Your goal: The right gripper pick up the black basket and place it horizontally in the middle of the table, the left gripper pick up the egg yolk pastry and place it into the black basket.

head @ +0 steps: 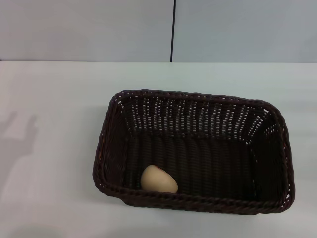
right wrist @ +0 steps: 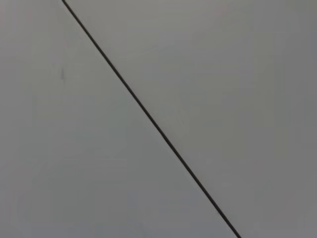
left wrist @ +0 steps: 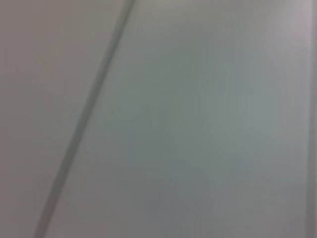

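Note:
The black basket (head: 267, 148) lies lengthwise across the white table (head: 54, 99), a little right of the middle in the head view. The egg yolk pastry (head: 158, 179) lies inside it, at the near left corner of the basket floor, against the front wall. Neither gripper shows in any view. A faint arm shadow falls on the table at the far left. Both wrist views show only a plain grey wall with a dark seam line.
A grey wall with a dark vertical seam (head: 173, 29) runs behind the table's far edge. The same kind of seam shows in the left wrist view (left wrist: 84, 129) and the right wrist view (right wrist: 148, 116).

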Tool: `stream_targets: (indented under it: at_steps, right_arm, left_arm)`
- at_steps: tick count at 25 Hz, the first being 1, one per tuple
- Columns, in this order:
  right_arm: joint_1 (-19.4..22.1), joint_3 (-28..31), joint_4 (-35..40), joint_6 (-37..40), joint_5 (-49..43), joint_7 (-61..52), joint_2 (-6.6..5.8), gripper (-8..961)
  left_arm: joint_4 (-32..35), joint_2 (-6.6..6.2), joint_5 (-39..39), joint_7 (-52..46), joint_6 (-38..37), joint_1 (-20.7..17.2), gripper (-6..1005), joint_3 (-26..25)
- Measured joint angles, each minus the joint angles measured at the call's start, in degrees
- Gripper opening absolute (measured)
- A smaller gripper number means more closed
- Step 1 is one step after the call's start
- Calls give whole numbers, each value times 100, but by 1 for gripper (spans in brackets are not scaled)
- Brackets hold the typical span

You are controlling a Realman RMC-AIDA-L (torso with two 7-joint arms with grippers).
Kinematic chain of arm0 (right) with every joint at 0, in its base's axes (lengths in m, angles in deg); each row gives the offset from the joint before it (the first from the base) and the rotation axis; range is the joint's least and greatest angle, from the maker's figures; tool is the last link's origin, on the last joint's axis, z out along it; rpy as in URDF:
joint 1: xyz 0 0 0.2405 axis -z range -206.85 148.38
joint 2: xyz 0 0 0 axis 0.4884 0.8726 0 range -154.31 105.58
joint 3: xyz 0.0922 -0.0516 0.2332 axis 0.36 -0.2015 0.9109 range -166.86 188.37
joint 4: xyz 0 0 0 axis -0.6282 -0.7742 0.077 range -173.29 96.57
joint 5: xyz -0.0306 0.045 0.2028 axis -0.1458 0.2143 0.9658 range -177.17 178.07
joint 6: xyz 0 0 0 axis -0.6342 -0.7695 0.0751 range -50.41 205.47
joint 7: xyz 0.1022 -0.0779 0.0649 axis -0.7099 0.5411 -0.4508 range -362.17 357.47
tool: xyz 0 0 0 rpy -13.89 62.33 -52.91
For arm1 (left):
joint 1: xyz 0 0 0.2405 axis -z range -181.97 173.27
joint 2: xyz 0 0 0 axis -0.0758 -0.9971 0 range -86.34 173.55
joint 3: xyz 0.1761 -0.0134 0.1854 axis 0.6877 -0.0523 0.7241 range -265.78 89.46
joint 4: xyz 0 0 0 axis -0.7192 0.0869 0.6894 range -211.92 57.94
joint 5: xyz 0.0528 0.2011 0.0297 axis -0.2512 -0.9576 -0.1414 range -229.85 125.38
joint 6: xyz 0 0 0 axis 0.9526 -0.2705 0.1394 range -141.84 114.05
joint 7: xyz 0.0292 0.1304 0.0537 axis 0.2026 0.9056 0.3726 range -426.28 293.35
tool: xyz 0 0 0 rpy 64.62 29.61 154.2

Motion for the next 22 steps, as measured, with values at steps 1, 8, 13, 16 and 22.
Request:
stream_targets:
  at_steps: [1, 8, 13, 16, 22]
  right_arm:
    - [1, 3, 0, 0, 1, -1, 0, 359]
    - [22, 14, -7, 0, 4, -11, 0, 358]
    - [29, 15, -22, 0, 4, -10, 0, 359]
    - [27, 14, -25, 0, 4, 1, 3, 360]
    - [16, 14, -34, 0, 4, 16, 8, 359]
  left_arm:
    - [0, 0, 0, 0, 0, 0, 489, 0]
    - [-65, -6, 9, 118, 50, -112, 429, -507]
    - [-257, 0, 14, 118, 157, -109, 385, -777]
    - [-265, 0, 16, 120, 182, -105, 330, -805]
    - [-270, -2, 2, 123, 189, -84, 186, -799]
